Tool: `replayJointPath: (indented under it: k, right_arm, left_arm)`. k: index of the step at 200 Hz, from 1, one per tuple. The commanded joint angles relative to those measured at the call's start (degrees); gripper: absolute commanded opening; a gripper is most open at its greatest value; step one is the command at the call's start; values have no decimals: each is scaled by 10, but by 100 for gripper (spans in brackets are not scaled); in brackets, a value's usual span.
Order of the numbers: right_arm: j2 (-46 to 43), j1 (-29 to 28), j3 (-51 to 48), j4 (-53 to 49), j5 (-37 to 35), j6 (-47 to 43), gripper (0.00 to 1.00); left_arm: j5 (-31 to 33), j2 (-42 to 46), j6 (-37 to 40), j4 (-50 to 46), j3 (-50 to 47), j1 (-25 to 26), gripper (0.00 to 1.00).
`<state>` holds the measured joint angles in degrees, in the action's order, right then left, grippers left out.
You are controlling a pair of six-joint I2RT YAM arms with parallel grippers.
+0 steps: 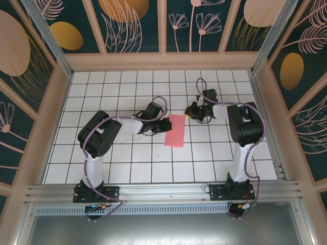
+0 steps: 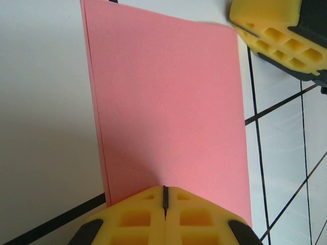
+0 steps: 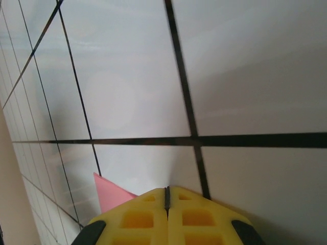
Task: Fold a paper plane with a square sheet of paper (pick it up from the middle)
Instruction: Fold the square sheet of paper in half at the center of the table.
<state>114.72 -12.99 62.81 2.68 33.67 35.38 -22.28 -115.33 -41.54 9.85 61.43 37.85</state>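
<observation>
While holding the left hand, fingers together, on the square sheet of paper stretching ahead of it, risks skidding that sheet across the worktop and skewing the fold.

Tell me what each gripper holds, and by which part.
Nothing seems held. The left gripper is shut, tips over the flat folded pink paper at its near edge; the right gripper is shut beside a corner.

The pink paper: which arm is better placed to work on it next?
Probably the left. The left claw, shut, rests at the pink paper's edge, the sheet straight ahead. The right claw, also shut, faces white tiles, one paper corner beside it.
</observation>
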Motion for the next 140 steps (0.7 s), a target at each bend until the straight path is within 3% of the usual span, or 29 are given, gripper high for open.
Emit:
replayJointPath:
  k: [1,56,140]
  right_arm:
    - [-44,11,-12,28,-7,7,5]
    - [-66,-14,-33,40,81,0,8]
    - [-42,-29,-97,25,41,-21,8]
  left_arm:
    - [14,-28,13,-100,-28,1,0]
    - [16,-28,6,-105,-14,2,0]
    - [12,-29,3,-108,-5,1,0]
